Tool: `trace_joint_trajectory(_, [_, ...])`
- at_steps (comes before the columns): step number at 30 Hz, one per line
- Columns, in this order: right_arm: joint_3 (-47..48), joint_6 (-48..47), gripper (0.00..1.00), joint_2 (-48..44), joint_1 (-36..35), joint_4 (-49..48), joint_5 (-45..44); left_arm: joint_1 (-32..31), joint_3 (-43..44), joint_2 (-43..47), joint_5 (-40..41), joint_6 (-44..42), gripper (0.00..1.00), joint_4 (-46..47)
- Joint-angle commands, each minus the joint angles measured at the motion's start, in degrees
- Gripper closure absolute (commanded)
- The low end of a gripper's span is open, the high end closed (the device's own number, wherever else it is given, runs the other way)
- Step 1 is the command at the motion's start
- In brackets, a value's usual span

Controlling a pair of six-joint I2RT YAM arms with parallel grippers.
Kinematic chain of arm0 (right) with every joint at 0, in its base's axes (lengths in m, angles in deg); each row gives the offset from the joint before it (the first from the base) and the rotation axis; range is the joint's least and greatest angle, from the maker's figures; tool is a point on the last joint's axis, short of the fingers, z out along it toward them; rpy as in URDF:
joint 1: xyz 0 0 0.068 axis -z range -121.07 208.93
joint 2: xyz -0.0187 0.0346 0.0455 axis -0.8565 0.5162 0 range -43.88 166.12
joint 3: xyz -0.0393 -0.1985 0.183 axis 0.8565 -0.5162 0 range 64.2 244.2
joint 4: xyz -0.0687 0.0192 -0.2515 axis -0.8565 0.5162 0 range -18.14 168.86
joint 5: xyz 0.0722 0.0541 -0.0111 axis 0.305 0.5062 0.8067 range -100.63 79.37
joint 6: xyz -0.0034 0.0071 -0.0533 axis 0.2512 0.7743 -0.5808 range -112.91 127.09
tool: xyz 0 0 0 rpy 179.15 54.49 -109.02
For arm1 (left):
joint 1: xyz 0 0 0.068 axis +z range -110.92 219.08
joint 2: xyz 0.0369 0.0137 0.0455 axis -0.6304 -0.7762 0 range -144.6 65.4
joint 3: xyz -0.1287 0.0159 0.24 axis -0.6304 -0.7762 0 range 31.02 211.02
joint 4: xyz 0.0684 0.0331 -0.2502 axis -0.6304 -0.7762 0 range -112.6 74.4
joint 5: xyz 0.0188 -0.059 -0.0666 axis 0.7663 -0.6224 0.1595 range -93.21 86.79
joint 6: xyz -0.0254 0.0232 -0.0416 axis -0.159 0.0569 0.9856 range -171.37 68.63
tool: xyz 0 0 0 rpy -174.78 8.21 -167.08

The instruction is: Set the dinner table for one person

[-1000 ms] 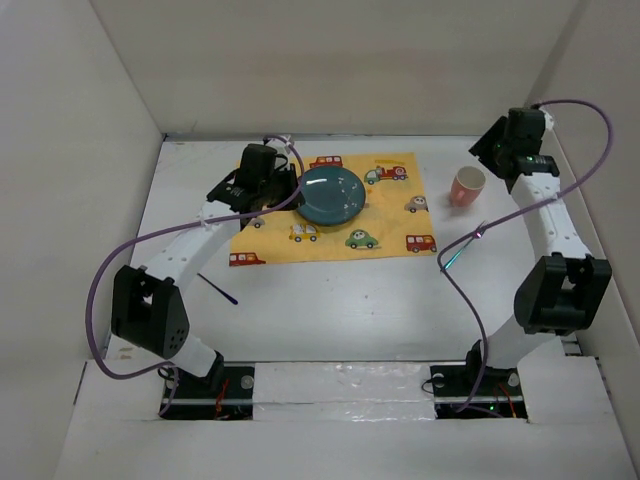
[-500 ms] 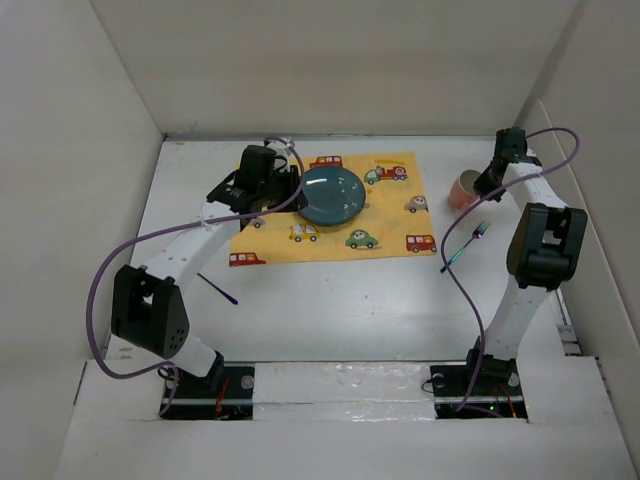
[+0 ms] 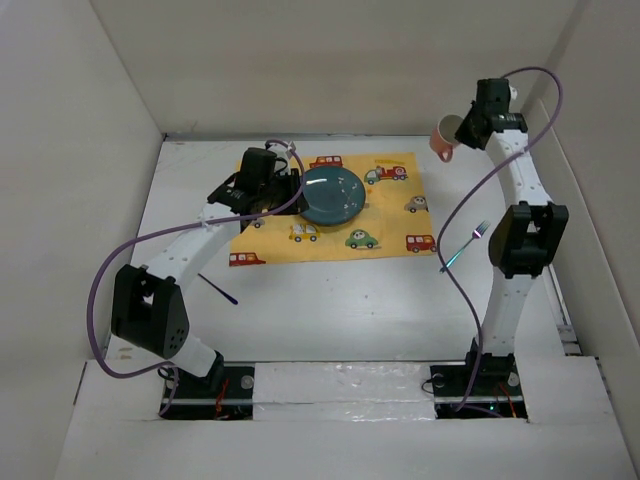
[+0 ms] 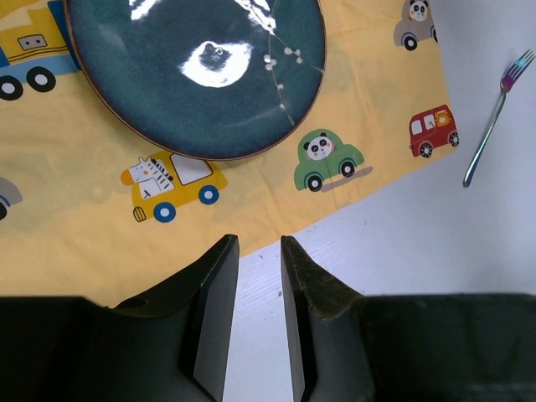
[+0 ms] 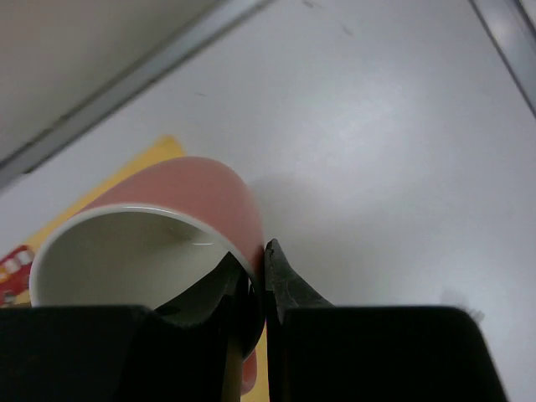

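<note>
The pink cup [image 3: 445, 137] with a white inside hangs tilted in the air over the dinner table [image 3: 330, 310] at the far right. My right gripper [image 3: 457, 133] is shut on its wall. In the right wrist view one finger sits inside the cup [image 5: 184, 201] and the other outside, right gripper [image 5: 260, 264]. A dark teal plate [image 3: 332, 193] lies on the yellow car-print mat [image 3: 390, 215]. My left gripper [image 3: 285, 190] hovers at the plate's left edge. In the left wrist view the left gripper [image 4: 258, 243] stands slightly open and empty over the mat's edge [image 4: 75, 226], short of the plate [image 4: 193, 75].
A shiny fork [image 3: 465, 245] lies on the white surface right of the mat, seen too in the left wrist view as the fork [image 4: 494, 117]. A thin dark purple utensil [image 3: 218, 288] lies near the left arm. White walls close in the back and both sides.
My right gripper closed on the pink cup and raised it off the table, back and slightly left. The left gripper stayed by the plate, its jaws parting a little.
</note>
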Motion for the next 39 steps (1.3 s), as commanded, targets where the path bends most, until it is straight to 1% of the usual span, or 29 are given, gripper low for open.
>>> trace_joint_trajectory(1, [11.9,-0.8,1.00,4.4,-3.4,1.1,2.7,0.2,0.8,0.6,-1.2,-0.7,0.75,0.6])
trace_joint_trajectory(3, [15.6,-0.8,1.00,7.2,-4.3,2.0,3.3,0.2,0.7,0.6,-1.0,-1.0,0.75,0.0])
trace_joint_trajectory(4, [17.6,-0.8,1.00,9.9,-5.3,3.4,3.4,0.2,0.4,0.6,-1.0,-0.9,0.75,0.0])
trace_joint_trajectory(5, [22.0,-0.9,1.00,11.5,-6.4,4.3,3.4,0.2,0.4,0.6,-1.2,-0.9,0.75,0.0])
trace_joint_trajectory(8, [28.6,-1.3,1.00,16.5,-7.9,6.2,3.1,0.2,0.3,0.0,-2.0,-0.5,0.75,0.3])
trace_joint_trajectory(11, [30.7,0.3,1.00,19.5,-9.3,6.0,3.4,0.2,1.1,-1.2,-2.7,-0.2,0.75,0.2])
trace_joint_trajectory(18, [30.8,0.7,1.00,22.0,-10.5,6.0,-0.8,0.2,1.5,-1.6,-2.4,0.1,0.75,0.7])
trace_joint_trajectory(25, [30.3,0.4,1.00,24.1,-10.5,7.4,-2.3,0.2,0.5,-2.1,-2.3,0.9,0.75,1.5])
trace_joint_trajectory(33, [29.5,0.3,1.00,25.7,-10.5,6.8,-2.8,0.2,0.2,-2.2,-1.9,1.4,0.75,1.6])
trace_joint_trajectory(36, [29.5,1.0,0.86,25.4,-10.5,6.0,-1.2,0.2,0.2,-2.0,-1.6,1.6,0.75,1.7])
trace_joint_trajectory(37, [29.5,1.4,0.77,25.1,-10.5,5.2,-0.9,0.2,0.3,-1.9,-1.6,1.6,0.74,1.6])
trace_joint_trajectory(39, [29.3,2.0,0.69,23.7,-10.5,4.1,1.3,0.2,0.7,-1.9,-1.4,1.7,0.74,1.6])
